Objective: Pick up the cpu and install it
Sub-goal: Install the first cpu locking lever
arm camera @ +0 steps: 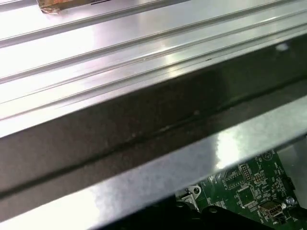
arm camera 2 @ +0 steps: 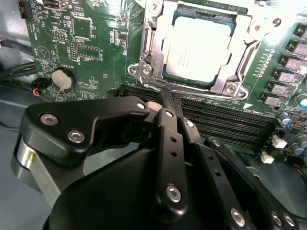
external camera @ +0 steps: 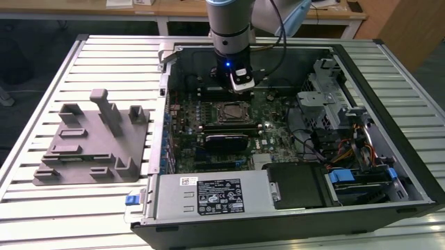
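Note:
The cpu (arm camera 2: 204, 48), a flat square chip with a shiny silver top, lies flat inside the metal socket frame (arm camera 2: 146, 72) on the green motherboard (arm camera 2: 86, 43). In the exterior view the socket (external camera: 232, 112) sits mid-board inside the open computer case. My gripper (external camera: 240, 86) hangs just behind the socket, low inside the case. In the second wrist view its black linkage (arm camera 2: 165, 103) stands over the memory slots (arm camera 2: 225, 120), beside the socket and apart from the cpu.
A grey moulded holder (external camera: 90, 140) lies on the slatted table at the exterior view's left. The power supply box (external camera: 208, 195) fills the case's near edge. Drive cages and cables (external camera: 334, 120) crowd the right side. The case wall (arm camera: 144, 120) is close to the wrist.

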### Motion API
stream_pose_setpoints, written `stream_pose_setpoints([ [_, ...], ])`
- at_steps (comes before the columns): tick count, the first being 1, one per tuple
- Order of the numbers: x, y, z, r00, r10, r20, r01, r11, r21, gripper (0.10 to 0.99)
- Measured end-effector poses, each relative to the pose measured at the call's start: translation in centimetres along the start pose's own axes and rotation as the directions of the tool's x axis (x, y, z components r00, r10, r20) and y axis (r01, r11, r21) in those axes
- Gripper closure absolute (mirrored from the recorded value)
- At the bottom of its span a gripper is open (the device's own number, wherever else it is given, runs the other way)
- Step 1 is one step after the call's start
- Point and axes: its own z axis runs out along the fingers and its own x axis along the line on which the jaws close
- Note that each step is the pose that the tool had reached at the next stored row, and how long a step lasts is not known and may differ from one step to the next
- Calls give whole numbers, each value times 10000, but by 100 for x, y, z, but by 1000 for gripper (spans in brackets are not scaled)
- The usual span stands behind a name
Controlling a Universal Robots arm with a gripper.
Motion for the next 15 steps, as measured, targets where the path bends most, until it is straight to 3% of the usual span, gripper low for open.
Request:
stream_pose_setpoints([
  [2, 0, 0, -1, 10000, 0, -1, 0, 10000, 2, 980],
  [4, -1, 1, 1, 10000, -4, -45, 4, 10000, 68, 980],
  [10, -13, 4, 14, 9993, -14, -361, 37, 9980, 627, 980],
  [15, -31, -18, 18, 9983, -9, -579, 64, 9953, 965, 980],
])
